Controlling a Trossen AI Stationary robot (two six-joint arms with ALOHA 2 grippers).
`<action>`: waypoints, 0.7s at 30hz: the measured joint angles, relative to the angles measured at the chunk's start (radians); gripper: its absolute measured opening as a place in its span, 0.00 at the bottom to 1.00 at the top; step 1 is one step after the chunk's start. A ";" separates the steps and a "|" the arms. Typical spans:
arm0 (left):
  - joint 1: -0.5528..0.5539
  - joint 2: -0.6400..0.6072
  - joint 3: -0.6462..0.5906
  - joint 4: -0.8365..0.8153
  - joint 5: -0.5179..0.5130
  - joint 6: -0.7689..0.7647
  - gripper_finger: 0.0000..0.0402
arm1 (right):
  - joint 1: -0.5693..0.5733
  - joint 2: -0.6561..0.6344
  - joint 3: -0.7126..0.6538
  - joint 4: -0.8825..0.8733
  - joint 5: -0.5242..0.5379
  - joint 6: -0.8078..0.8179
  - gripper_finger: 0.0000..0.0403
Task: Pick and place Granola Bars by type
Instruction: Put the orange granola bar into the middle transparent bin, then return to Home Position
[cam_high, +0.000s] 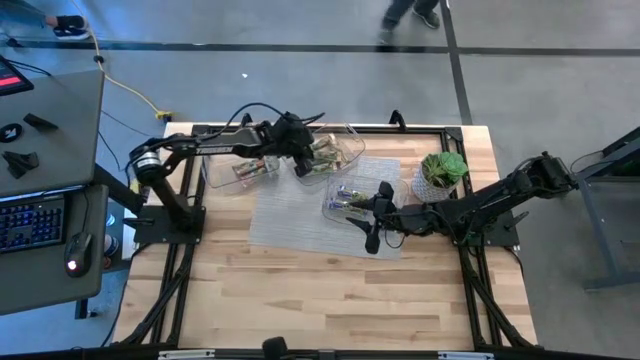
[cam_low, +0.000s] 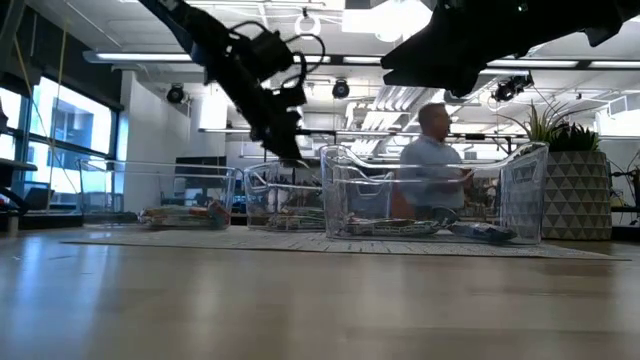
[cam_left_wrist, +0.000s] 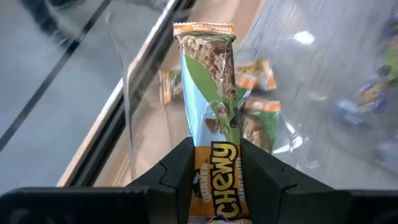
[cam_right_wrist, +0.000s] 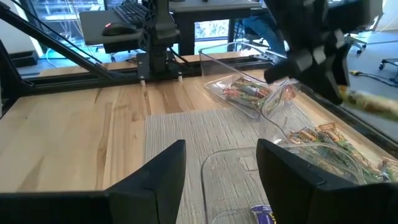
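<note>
My left gripper (cam_high: 303, 160) is shut on a green-tan granola bar (cam_left_wrist: 208, 81) above the left rim of the far middle clear tub (cam_high: 340, 150), which holds more green-tan bars (cam_left_wrist: 258, 118). The left clear tub (cam_high: 240, 170) holds red-pink bars (cam_right_wrist: 245, 92). The near clear tub (cam_high: 345, 200) holds purple bars (cam_high: 350, 197). My right gripper (cam_high: 372, 215) is open and empty at the near tub's right side, its fingers (cam_right_wrist: 165, 168) spread over the tub's rim. My left gripper pinches the bar's near end (cam_left_wrist: 216, 155) between its two fingers, across the bar's width. The bar sticks out forward past the fingertips, along the fingers. It is lifted clear above the tub; it also shows in the right wrist view (cam_right_wrist: 370, 102).
The near tub stands on a grey woven mat (cam_high: 300, 215). A potted green plant (cam_high: 443, 168) stands at the far right of the mat. Bare wooden table (cam_high: 320, 290) lies toward the near edge. A person (cam_low: 430, 160) shows beyond the table.
</note>
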 joint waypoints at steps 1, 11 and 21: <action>0.004 0.013 0.000 0.005 -0.006 0.001 0.27 | 0.000 0.000 0.000 -0.002 0.000 0.000 0.45; 0.009 0.091 0.000 0.024 0.003 0.053 0.40 | 0.000 0.000 0.000 -0.003 -0.001 0.002 0.45; -0.020 -0.043 0.000 -0.031 -0.005 0.016 0.54 | 0.000 0.000 0.000 -0.008 -0.041 0.018 0.45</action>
